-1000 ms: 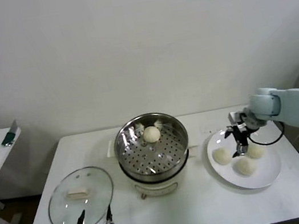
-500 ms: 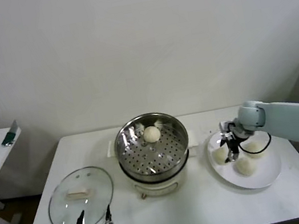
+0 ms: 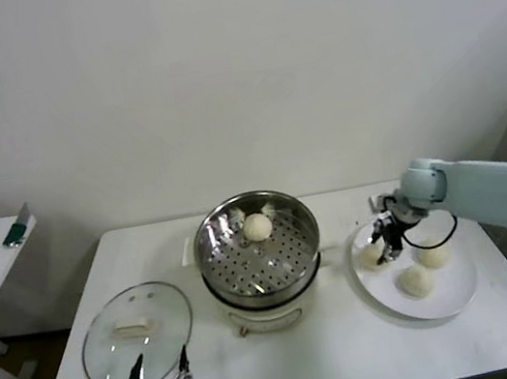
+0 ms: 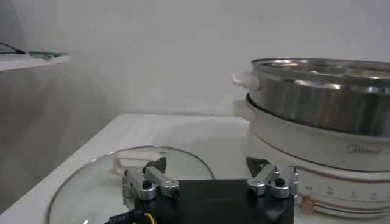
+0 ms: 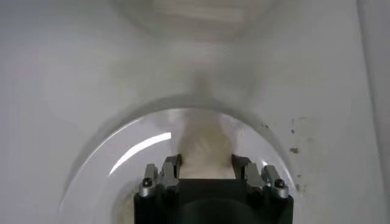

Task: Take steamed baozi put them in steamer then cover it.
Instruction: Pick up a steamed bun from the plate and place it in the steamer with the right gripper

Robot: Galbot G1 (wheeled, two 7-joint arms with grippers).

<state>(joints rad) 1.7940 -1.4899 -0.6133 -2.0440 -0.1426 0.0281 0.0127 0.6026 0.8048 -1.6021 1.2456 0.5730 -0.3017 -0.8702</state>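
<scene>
1. right gripper [image 3: 383, 247] is down over the white plate [image 3: 449, 297], fingers [image 5: 172, 167] clamped on one baozi [image 5: 206, 148], the one nearest the steamer [image 3: 258, 248]
2. two more baozi [image 3: 415, 281] sit on the plate just beyond the fingers, on the side away from the pot, so I'd lift straight up first and not nudge them
3. soft dough, so don't squeeze harder than needed
4. one bun [image 3: 257, 227] is already on the perforated tray; aim for a bare spot beside it
5. left gripper [image 3: 158, 377] waits with fingers apart at the near bench [image 3: 342, 355] edge, the cover [image 3: 137, 337] lying just ahead of them, for later
</scene>
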